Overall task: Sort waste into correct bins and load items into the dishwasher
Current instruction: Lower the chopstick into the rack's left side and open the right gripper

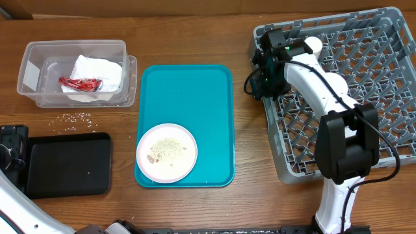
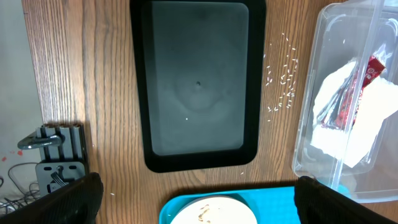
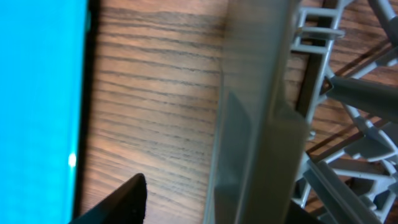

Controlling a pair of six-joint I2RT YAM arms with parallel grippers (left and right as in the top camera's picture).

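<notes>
The clear tub point(image 1: 39, 81) at the back left holds a crumpled white napkin point(image 1: 97, 73) and a red wrapper point(image 1: 81, 84). In front of it lies the black tray point(image 1: 68, 164), with loose rice scraps point(image 1: 78, 117) on the wood between them. A pale plate point(image 1: 166, 152) with rice-like scraps sits on the teal tray point(image 1: 188, 91). My left gripper point(image 2: 196, 193) hangs wide open above the black tray point(image 2: 199, 81), holding nothing. My right gripper point(image 1: 263, 71) is open astride the left wall of the grey dish rack point(image 1: 344, 84). One dark finger point(image 3: 127, 199) stands clear of that wall point(image 3: 255, 124).
In the left wrist view the tub point(image 2: 311, 124) stands at the right edge and scattered rice point(image 2: 283, 81) lies between it and the black tray. A grey bracket point(image 2: 56, 149) stands on the table's front edge. The right arm point(image 1: 344, 149) reaches over the rack's front half.
</notes>
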